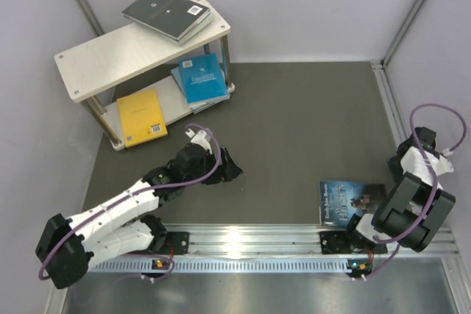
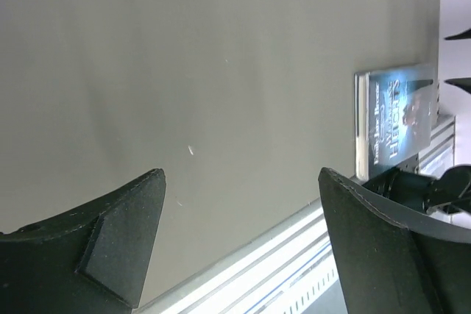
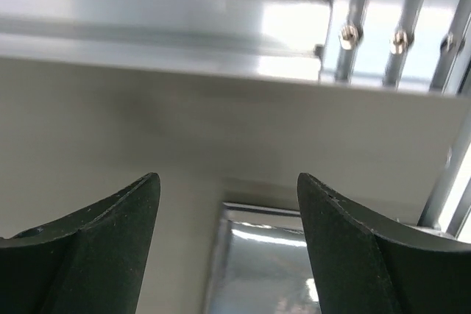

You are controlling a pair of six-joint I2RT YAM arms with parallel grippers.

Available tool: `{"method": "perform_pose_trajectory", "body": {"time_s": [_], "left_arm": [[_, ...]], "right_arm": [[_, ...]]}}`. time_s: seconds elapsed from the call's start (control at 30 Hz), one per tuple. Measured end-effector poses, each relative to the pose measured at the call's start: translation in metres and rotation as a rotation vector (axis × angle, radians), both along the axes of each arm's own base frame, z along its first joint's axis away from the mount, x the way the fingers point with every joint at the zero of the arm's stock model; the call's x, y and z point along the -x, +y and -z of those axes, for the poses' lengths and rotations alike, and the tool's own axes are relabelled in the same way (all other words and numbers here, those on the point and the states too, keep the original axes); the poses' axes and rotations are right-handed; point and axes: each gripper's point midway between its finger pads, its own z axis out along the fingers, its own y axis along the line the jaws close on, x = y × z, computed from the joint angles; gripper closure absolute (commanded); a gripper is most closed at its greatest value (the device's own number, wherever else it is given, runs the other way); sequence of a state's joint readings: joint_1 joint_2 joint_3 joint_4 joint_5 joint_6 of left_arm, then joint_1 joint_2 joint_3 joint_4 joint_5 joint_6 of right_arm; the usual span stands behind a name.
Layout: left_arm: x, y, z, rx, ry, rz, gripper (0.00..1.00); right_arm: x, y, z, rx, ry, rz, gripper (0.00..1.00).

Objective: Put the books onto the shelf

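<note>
The shelf (image 1: pixel 110 56) stands at the far left. Two dark books (image 1: pixel 165 12) lie on its top board. On its lower board lie blue books (image 1: pixel 202 77) and a yellow book (image 1: pixel 141 117). A dark blue book (image 1: pixel 346 202) (image 2: pixel 397 119) lies flat on the table near the right arm's base. My right gripper (image 1: pixel 366 220) (image 3: pixel 227 179) is open low by that book's far right corner, and the jaws do not touch it. Open and empty, my left gripper (image 1: pixel 229 167) (image 2: pixel 241 174) hangs over bare table in front of the shelf.
An aluminium rail (image 1: pixel 243 240) (image 3: pixel 184 34) runs along the near edge of the dark mat, just in front of the dark blue book. Metal frame posts (image 1: pixel 412 12) rise at the back corners against the pale walls.
</note>
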State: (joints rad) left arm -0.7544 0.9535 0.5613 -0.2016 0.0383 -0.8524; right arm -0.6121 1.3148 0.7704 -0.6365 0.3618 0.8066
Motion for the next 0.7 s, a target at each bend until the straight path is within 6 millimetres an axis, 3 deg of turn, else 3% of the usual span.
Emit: {"method": "perform_pose_trajectory", "body": {"time_s": [0.2, 0.37, 0.43, 0.5, 0.57, 0.6, 0.7], "left_arm": [[0.006, -0.004, -0.003, -0.004, -0.018, -0.009, 0.11], [0.005, 0.007, -0.022, 0.027, -0.065, -0.064, 0.11], [0.005, 0.012, -0.027, 0.029, -0.080, -0.085, 0.10], [0.005, 0.017, -0.027, 0.022, -0.085, -0.105, 0.10], [0.004, 0.022, -0.024, 0.005, -0.079, -0.124, 0.10], [0.004, 0.024, -0.022, -0.004, -0.073, -0.135, 0.10], [0.004, 0.031, -0.013, -0.033, -0.061, -0.161, 0.09]], "right_arm": [[0.027, 0.031, 0.039, -0.142, 0.028, 0.018, 0.29], [0.004, 0.043, 0.038, -0.158, -0.049, -0.055, 0.31], [-0.024, 0.063, 0.033, -0.142, -0.113, -0.156, 0.30], [-0.060, 0.112, 0.027, -0.168, -0.195, -0.316, 0.30], [-0.082, 0.190, 0.022, -0.244, -0.266, -0.512, 0.30], [-0.084, 0.239, 0.018, -0.316, -0.300, -0.624, 0.30], [-0.072, 0.349, 0.005, -0.513, -0.403, -0.880, 0.29]]}}
